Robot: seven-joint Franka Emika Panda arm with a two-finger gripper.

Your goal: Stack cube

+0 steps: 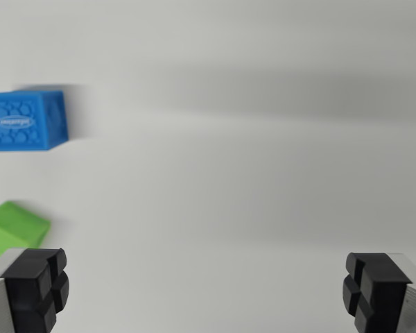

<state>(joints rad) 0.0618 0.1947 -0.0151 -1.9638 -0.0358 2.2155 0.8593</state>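
A blue cube [26, 120] with an embossed pattern rests on the white surface at the wrist view's left, upper half. Below it, at the left edge, a green cube [12, 231] shows only in part, cut off by the frame. My gripper [204, 291] is open and wide, with nothing between its fingers. One black pad [37, 284] sits at the bottom left, just below the green cube. The other black pad [374, 288] sits at the bottom right. Both cubes lie left of the gap between the fingers.
A plain white table surface [229, 173] fills the picture. A soft grey shadow band [284, 94] crosses the upper right.
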